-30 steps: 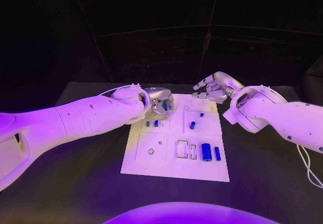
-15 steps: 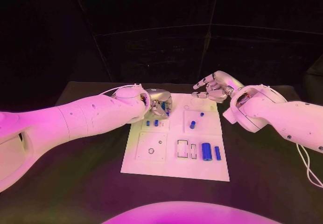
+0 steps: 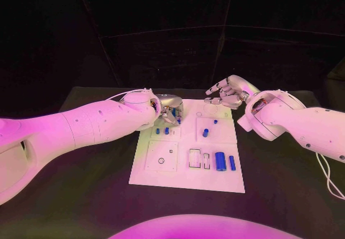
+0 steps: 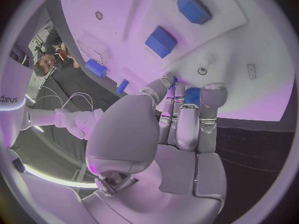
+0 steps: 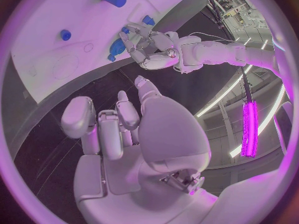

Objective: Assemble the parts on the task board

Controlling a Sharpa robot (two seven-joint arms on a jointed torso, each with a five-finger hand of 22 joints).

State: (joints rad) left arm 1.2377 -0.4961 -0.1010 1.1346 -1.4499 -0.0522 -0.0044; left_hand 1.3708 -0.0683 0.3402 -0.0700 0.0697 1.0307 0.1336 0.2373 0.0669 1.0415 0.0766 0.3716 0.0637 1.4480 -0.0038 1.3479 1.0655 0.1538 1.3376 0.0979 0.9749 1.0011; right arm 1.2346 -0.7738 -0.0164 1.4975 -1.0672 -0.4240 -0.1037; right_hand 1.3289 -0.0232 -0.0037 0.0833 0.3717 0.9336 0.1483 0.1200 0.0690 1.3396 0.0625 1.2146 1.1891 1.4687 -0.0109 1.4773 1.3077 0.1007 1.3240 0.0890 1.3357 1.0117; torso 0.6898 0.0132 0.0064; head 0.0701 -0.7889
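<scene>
Hovering over the far left corner of the task board point(image 3: 216, 174), the left hand point(image 3: 171, 109) has its fingers point(image 4: 187, 122) curled in close together, and a small blue part point(image 4: 192, 95) sits between the fingertips; from the left wrist view it looks pinched there, though the fingers hide most of it. The right hand point(image 3: 229, 93) hangs above the board's far right corner, holding nothing, its fingers loosely bent and apart.

On the board, two short blue parts point(image 3: 162, 131) stand side by side near the left edge, just on the near side of the left hand. A blue peg point(image 3: 205, 133) stands upright in the far right panel, with a smaller blue dot-like piece point(image 3: 215, 121) just beyond it. Toward the near right corner, a thick blue cylinder point(image 3: 220, 162) lies lengthwise beside a thinner blue bar point(image 3: 232, 163), the two close but apart. Left of the cylinder are two rectangular recesses point(image 3: 195, 158) outlined in the white plate, and a small round hole point(image 3: 161, 161) marks the near left panel. The board lies in the middle of the black table point(image 3: 79, 199).
</scene>
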